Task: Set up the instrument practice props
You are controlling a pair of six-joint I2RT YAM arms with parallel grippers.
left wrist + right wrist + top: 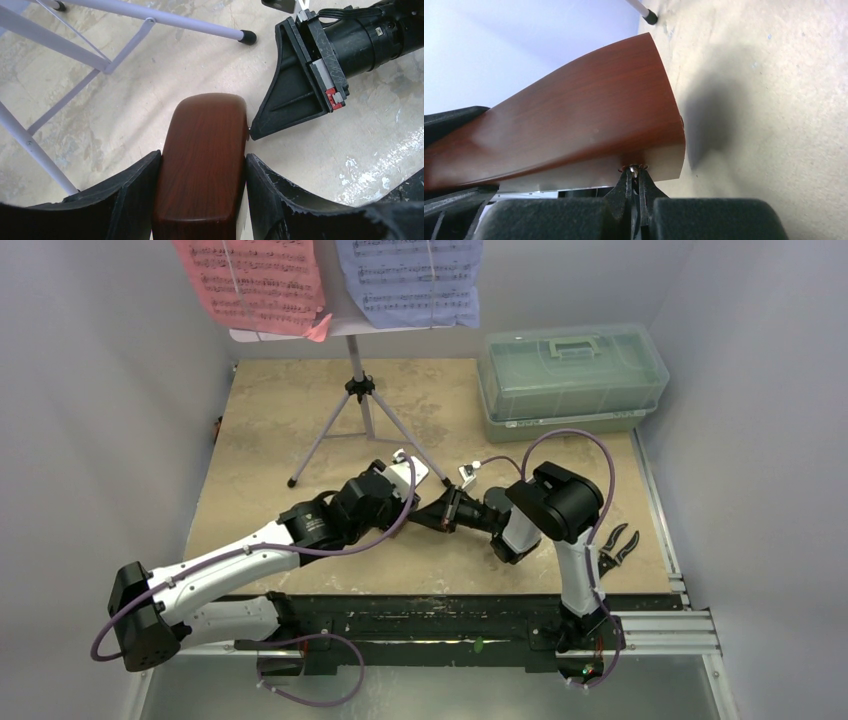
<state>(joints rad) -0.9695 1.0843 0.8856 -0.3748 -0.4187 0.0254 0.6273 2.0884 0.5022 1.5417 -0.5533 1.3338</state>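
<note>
Left wrist view: left fingers (132,195) clamp the brown metronome (205,135) over the bench (125,115), near a stand leg (190,22). It seems tipped over, long axis along those fingers, wide base pointing away. Right fingers (625,192) pinch its small side knob (634,169). Opposed pulls could slip that pinch or twist the metronome free.

No legible words; only music notation on pink sheet (255,280) and blue sheet (410,275)
</note>
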